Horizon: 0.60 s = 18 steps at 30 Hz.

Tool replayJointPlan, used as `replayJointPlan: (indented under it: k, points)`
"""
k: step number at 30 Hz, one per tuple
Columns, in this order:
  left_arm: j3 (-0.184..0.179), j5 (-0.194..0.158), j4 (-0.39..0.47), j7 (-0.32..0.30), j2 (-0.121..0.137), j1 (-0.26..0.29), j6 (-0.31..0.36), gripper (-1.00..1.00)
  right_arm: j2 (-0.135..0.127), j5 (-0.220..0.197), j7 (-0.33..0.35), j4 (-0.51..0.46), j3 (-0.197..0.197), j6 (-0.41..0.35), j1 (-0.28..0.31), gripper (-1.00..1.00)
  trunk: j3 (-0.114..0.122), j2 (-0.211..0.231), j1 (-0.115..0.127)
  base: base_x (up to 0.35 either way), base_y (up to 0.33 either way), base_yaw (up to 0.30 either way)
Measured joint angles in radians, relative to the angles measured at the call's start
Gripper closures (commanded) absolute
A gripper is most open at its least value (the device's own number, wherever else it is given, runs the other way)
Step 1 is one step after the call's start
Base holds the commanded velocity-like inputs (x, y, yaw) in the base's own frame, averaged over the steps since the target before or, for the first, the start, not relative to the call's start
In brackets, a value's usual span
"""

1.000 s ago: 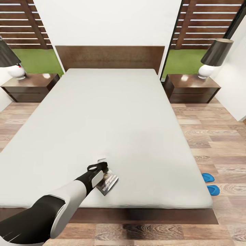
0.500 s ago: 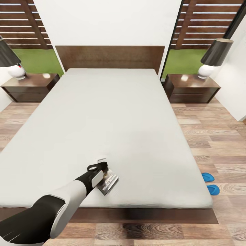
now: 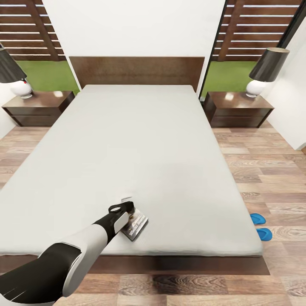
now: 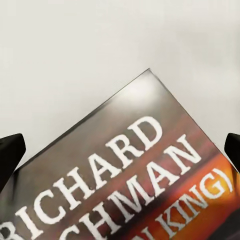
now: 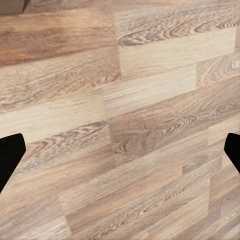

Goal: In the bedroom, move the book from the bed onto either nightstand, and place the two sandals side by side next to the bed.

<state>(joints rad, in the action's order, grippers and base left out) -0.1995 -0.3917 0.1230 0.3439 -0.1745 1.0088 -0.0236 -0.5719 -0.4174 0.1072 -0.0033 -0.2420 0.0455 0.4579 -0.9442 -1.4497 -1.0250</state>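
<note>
The book (image 3: 137,226), a dark paperback with white lettering and an orange-and-dark cover picture, lies on the grey mattress of the bed (image 3: 140,140) near its foot edge. My left gripper (image 3: 126,207) hovers right over the book's far end. In the left wrist view the book (image 4: 130,185) sits close under the left gripper (image 4: 120,150), whose black fingertips (image 4: 10,155) stand wide apart, open. Two blue sandals (image 3: 257,219) (image 3: 264,233) lie side by side on the floor beside the bed's right edge. My right gripper (image 5: 120,152) is open over bare wood floor.
A dark nightstand (image 3: 38,106) with a lamp (image 3: 17,80) stands left of the headboard, and another nightstand (image 3: 238,108) with a lamp (image 3: 263,70) stands at the right. Wood-plank floor (image 3: 263,170) runs along both sides of the bed.
The whole picture has shifted slightly, so the camera moved. The left gripper stays over the book.
</note>
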Motion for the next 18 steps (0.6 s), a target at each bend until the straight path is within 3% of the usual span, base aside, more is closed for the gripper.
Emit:
replayJointPlan:
  k: [8,18]
  points:
    - [0.000,0.000,0.000,0.000,0.000,0.000,0.000,-1.00,0.000,0.000,0.000,0.000,0.000,0.000,0.000,-1.00,0.000,0.000,0.000,-0.124,0.000,0.000]
    - [0.000,0.000,0.000,0.000,0.000,0.000,0.000,-1.00,0.000,0.000,0.000,0.000,0.000,0.000,0.000,-1.00,0.000,0.000,0.000,-0.018,0.000,0.000]
